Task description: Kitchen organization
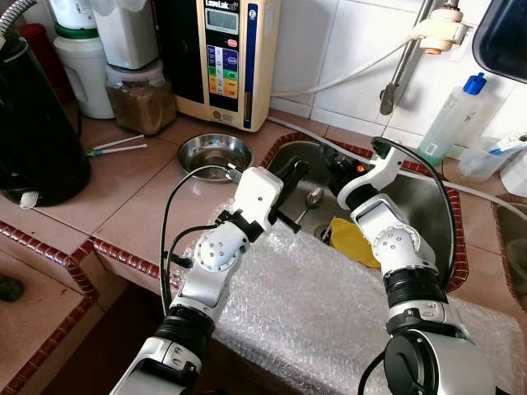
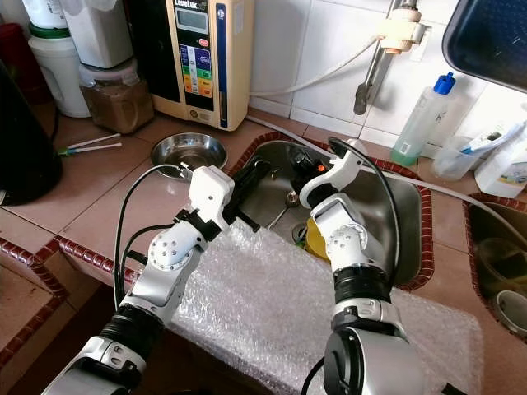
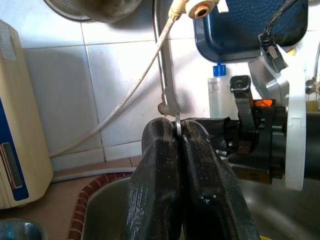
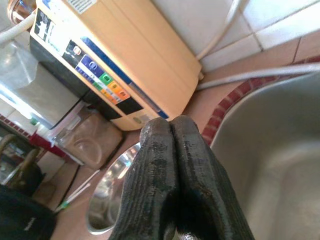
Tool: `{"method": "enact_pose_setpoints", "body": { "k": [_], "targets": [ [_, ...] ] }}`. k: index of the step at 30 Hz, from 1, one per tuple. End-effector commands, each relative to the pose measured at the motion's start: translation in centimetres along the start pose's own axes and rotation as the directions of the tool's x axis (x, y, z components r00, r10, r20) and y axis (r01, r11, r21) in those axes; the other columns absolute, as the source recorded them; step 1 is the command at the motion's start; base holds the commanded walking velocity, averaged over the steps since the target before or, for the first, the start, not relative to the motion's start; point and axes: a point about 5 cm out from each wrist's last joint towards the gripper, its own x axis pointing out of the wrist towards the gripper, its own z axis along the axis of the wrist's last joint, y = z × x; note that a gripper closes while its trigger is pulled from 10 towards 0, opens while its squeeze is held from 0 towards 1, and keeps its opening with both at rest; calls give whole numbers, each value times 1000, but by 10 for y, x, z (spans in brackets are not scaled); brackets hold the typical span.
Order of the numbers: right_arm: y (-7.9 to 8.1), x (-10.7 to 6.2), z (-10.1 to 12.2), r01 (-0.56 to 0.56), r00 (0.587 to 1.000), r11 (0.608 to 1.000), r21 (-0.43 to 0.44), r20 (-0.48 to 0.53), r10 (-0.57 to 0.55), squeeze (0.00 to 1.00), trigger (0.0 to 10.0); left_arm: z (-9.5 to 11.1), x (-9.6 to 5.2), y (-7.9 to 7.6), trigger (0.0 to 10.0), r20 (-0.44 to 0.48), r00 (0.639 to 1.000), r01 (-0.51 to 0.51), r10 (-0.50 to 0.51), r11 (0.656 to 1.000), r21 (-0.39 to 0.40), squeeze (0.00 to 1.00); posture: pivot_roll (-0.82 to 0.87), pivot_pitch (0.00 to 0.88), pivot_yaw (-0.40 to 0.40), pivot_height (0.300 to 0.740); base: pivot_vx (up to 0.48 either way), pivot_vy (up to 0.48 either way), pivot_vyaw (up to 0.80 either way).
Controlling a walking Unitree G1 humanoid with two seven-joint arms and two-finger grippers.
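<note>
My left gripper (image 1: pixel 290 174) hangs over the left rim of the steel sink (image 1: pixel 428 206). Its fingers (image 3: pixel 165 150) are shut on a thin metal piece (image 3: pixel 178 120) that pokes out between the tips. A spoon (image 1: pixel 314 197) lies in the sink just beside that gripper. My right gripper (image 1: pixel 338 164) is over the back of the sink, shut with nothing between its fingers (image 4: pixel 172 145), and it points toward a small steel bowl (image 1: pixel 216 155) on the tiled counter. A yellow cloth (image 1: pixel 351 240) lies in the sink under my right forearm.
Bubble wrap (image 1: pixel 313 304) covers the counter's front edge below both arms. A cream water machine (image 1: pixel 229 58), a jar of brown powder (image 1: pixel 140 100) and a black kettle (image 1: pixel 33 132) stand at the back left. A soap bottle (image 1: pixel 451 119) and the tap pipe (image 1: pixel 403 66) stand behind the sink.
</note>
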Motion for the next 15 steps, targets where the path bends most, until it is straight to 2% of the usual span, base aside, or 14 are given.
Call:
{"method": "enact_pose_setpoints", "body": {
  "k": [1, 5, 9, 12, 13, 14, 15],
  "targets": [
    [0, 2, 10, 16, 1000, 999, -52, 21, -15, 0, 0, 6, 3, -2, 0, 27, 1000, 10, -10, 1000, 11, 0, 23, 0, -60, 740, 0, 0, 0],
    [-2, 0, 20, 29, 997, 995, -98, 72, -22, 0, 0, 10, 3, 0, 0, 54, 998, -12, 10, 1000, 29, 0, 20, 0, -60, 740, 0, 0, 0],
    [-6, -2, 34, 54, 990, 989, -140, 140, -34, 0, 0, 21, 5, 4, 0, 125, 992, -37, 23, 993, 109, 0, 20, 0, -61, 740, 0, 0, 0],
    [-10, -3, 39, 73, 987, 985, -158, 150, -49, 0, 0, 32, 7, 5, 0, 184, 983, -24, -18, 975, 220, 0, 21, 0, -60, 740, 0, 0, 0],
    [-10, -3, 39, 74, 987, 984, -161, 150, -50, 0, 2784, 34, 8, 4, 0, 193, 981, -18, -30, 970, 243, 0, 22, 0, -59, 740, 0, 0, 0],
    [-10, -3, 39, 78, 988, 982, -170, 147, -53, 0, 2784, 35, 8, 3, 0, 198, 979, -7, -46, 966, 260, 0, 22, 0, -59, 740, 0, 0, 0],
    [-11, -4, 38, 86, 989, 977, -195, 136, -60, 0, 9412, 35, 9, 2, 0, 202, 977, 9, -66, 963, 270, 0, 22, 0, -56, 740, 0, 0, 0]
  ]
}}
